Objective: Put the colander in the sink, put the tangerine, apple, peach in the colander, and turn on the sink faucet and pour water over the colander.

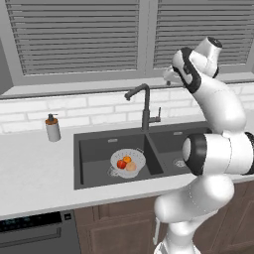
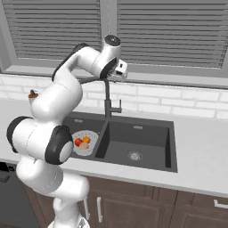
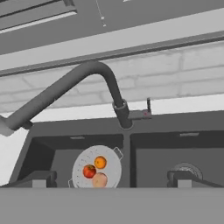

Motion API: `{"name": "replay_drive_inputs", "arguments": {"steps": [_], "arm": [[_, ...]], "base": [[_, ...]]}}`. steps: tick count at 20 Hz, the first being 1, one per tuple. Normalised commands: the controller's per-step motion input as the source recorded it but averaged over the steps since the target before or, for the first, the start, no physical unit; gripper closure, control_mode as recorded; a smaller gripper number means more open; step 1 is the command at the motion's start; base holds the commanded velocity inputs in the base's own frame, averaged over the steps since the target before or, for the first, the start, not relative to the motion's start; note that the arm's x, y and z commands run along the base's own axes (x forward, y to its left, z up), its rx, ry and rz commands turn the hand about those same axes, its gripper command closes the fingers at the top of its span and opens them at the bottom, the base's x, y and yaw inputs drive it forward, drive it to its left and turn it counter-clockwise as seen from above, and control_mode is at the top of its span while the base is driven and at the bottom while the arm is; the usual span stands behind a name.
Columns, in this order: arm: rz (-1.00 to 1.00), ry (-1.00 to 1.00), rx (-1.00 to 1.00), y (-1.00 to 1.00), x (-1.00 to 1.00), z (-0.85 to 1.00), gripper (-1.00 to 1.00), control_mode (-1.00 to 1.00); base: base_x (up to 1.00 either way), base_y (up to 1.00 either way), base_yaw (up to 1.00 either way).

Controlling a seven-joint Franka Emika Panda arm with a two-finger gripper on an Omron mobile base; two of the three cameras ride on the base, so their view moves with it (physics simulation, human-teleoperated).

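Landmark: the dark charcoal rectangular double-basin sink [image 1: 99, 171] set in the pale counter [image 1: 34, 173].

Two-finger gripper [image 3: 109, 178] on the white arm: raised high above the sink, up near the top of the tall slim black gooseneck faucet [image 1: 145, 106]; dark fingertips [image 3: 37, 178] spread as wide as they go, nothing between them, nothing touched. Seen in the hand view looking down past the spout onto both basins.

Small round white-grey perforated colander [image 1: 128, 163]: resting on the floor of the sink's left basin, close to the divider between the two basins. Inside it, all three fruits bunched together: small bright orange tangerine [image 3: 100, 162] on the side toward the faucet, glossy red apple [image 3: 89, 171] just beside it, pale tan-pink peach [image 3: 100, 179] on the side toward the counter's front edge.

Faucet: standing at the back rim of the sink at the divider, spout angled out over the left basin, small side lever [image 3: 147, 109] sticking out on the right-basin side.

Right basin: round steel drain [image 2: 135, 155] in its floor.

Grey soap dispenser with brown top [image 1: 52, 128]: on the counter, well left of the sink, near the white brick backsplash [image 1: 74, 111].
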Motion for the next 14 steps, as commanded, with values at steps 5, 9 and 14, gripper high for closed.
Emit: {"name": "replay_drive_inputs", "arguments": {"steps": [5,9,14], "arm": [[0.26,-0.1,0.11,-0.4,0.0,-0.99,-1.0,-1.0],[0.25,-0.03,0.09,-0.02,0.08,-0.76,-1.0,-1.0],[0.23,0.0,0.12,0.0,0.55,-0.55,-1.0,-1.0]], "base": [[0.0,0.0,0.0],[0.0,0.0,0.0],[0.0,0.0,0.0]]}}
